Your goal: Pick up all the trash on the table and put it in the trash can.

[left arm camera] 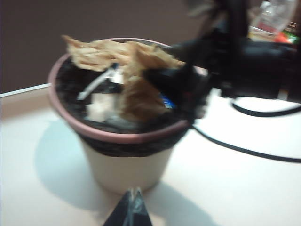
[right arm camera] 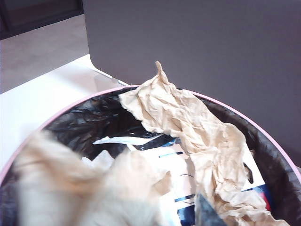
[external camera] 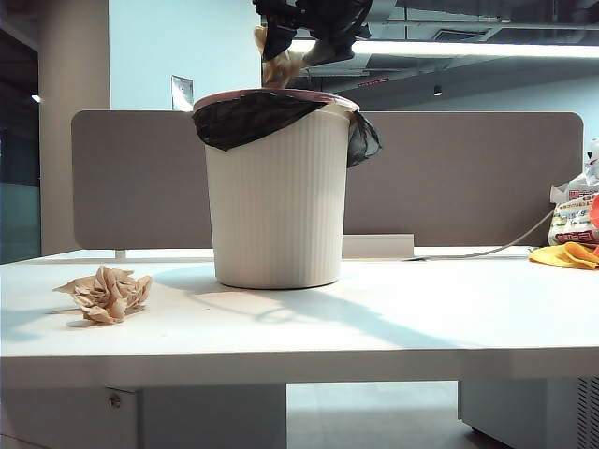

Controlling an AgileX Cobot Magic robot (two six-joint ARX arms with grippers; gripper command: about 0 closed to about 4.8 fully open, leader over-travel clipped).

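Note:
The trash can [external camera: 278, 201], cream ribbed with a pink rim and black liner, stands mid-table [external camera: 374, 327]. My right gripper [external camera: 301, 49] hangs over its mouth, open, its fingers spread. A tan paper ball [external camera: 281, 67] sits loose just under them at the rim. In the right wrist view that ball [right arm camera: 89, 188] is a blur beside one dark finger [right arm camera: 207, 214]. Another crumpled tan paper [right arm camera: 188, 122] lies inside the can against its wall. A third trash ball [external camera: 105, 295] rests on the table at the left. My left gripper [left arm camera: 134, 193] is shut and empty, back from the can [left arm camera: 127, 165].
A grey partition [external camera: 468, 178] runs behind the can. An orange cloth [external camera: 566, 254] and a white printed bag [external camera: 576, 210] lie at the far right. A cable [external camera: 496, 251] trails along the back of the table. White scraps and printed packaging sit in the can.

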